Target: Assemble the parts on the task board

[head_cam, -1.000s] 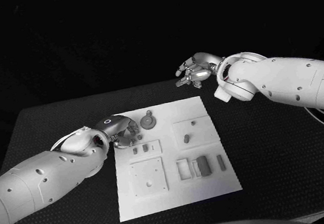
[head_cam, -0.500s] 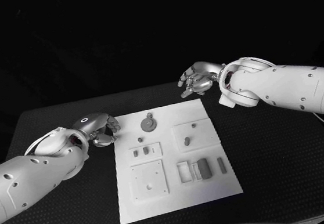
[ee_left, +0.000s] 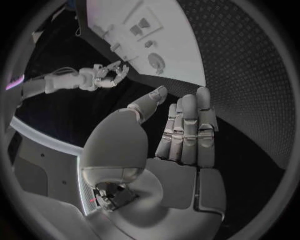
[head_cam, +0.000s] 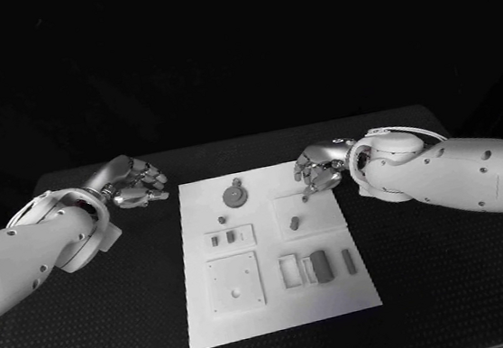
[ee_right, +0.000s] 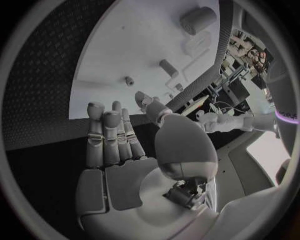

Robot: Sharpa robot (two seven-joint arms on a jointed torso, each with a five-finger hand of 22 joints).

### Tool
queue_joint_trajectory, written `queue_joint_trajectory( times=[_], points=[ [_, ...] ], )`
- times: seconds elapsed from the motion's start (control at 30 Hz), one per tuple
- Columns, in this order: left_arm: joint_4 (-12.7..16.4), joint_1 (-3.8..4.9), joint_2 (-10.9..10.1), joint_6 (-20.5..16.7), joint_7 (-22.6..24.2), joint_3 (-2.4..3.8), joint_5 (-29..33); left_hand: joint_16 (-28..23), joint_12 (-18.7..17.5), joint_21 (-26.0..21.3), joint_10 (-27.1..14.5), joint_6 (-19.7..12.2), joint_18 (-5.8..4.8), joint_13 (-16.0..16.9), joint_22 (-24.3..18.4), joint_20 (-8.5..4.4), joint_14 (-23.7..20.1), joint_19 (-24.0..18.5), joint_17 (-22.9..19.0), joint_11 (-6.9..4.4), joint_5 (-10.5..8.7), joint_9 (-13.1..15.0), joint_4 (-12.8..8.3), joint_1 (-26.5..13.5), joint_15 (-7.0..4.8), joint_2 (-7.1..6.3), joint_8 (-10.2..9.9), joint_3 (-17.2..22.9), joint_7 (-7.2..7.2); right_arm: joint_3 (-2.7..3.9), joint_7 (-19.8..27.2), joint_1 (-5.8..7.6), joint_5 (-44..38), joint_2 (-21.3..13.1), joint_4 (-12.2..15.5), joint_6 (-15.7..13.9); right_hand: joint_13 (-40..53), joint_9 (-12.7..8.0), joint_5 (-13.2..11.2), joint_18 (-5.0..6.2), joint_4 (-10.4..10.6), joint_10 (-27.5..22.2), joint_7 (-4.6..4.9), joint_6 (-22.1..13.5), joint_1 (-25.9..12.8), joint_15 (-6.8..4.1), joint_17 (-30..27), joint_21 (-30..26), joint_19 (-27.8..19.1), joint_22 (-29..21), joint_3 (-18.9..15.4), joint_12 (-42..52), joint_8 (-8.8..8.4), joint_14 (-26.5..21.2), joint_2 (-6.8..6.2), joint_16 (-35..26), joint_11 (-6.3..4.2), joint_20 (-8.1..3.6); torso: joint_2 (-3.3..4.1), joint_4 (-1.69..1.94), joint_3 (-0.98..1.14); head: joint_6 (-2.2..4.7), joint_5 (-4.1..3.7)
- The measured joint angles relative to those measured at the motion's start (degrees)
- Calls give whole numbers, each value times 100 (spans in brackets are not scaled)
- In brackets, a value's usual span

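Observation:
The white task board lies in the middle of the black table. A round grey disc part sits near its far edge, with small pegs in the raised plates and several flat pieces lower down. My left hand hovers off the board's far left corner; in the left wrist view its fingers are stretched out and hold nothing. My right hand hangs over the board's far right edge, and its fingers are extended and empty. A peg and a cylinder lie beyond them.
Black table surrounds the board on all sides, with open room to the left, right and front. The left wrist view shows the board and my right hand beyond the palm.
My left hand has drawn back from the board's upper left area to off its far left corner. My right hand has come down and inward to the board's far right edge.

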Motion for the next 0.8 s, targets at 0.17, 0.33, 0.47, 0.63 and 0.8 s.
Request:
queue_joint_trajectory(
  times=[0.17, 0.33, 0.47, 0.63, 0.8],
  points=[
    [139, 49, -94, 174, 140, 1, 1130, -1025, -46, -568, -52, -65, 90, 73, -613, 144, -344, -470, -304, 73, 0, 33, -96, -157, 76, 102, 55, -96, -1, -12, -132, -6, -357, -111, 147, -63, -57, -12, 0, -4, 17, 112, 6, 58, 30, -11, -6, 1, 62, 0, -17, -90, 0, 48, -30, 0, -28, -5, 2, -1, 4, -4, 19],
    [160, 47, -95, 291, 242, -2, 1690, -1315, -84, -568, -80, -65, 84, 102, -857, 152, -354, -495, -298, 110, 0, 38, -126, -162, 83, 108, 87, -126, 0, -13, -242, -17, -564, -191, 281, -96, -97, -22, 0, -31, 30, 123, 5, 75, -2, -21, -13, 1, 83, 0, -30, -155, 0, 77, -138, -1, -19, -24, 2, 1, -1, -15, 40],
    [154, 46, -92, 341, 286, -3, 1867, -1360, -84, -568, -83, -65, -6, 102, -913, 131, -332, -516, -274, 122, 0, 38, -127, -162, 106, 108, 87, -126, 0, -19, -286, -46, -658, -202, 367, -86, -111, -29, 0, -31, 33, 143, 5, 80, -9, -19, -19, 1, 84, 0, -33, -177, 0, 93, -145, -1, -37, -24, 2, -1, -3, -21, 57],
    [139, 46, -83, 369, 321, -3, 1975, -1376, -84, -568, -104, -84, -11, 109, -952, 131, -332, -516, -252, 142, 0, 38, -127, -162, 106, 108, 87, -126, 18, -53, -317, -84, -761, -202, 381, -77, -123, -24, 0, -32, 33, 215, -42, 189, -9, -22, -20, 2, 124, 0, -33, -200, 88, 119, -145, -7, -53, -24, 2, -5, -4, -34, 64],
    [136, 47, -62, 385, 340, -3, 2035, -1406, -84, -568, -104, -87, -15, 113, -976, 131, -331, -516, -241, 142, 0, 38, -127, -162, 107, 108, 110, -126, 18, -92, -330, -115, -850, -147, 355, -78, -123, 7, 0, -32, 33, 318, -60, 283, -9, -55, -24, 13, 156, 0, -33, -200, 133, 190, -145, -18, -89, -34, 2, -7, -8, -50, 68]
  ],
)
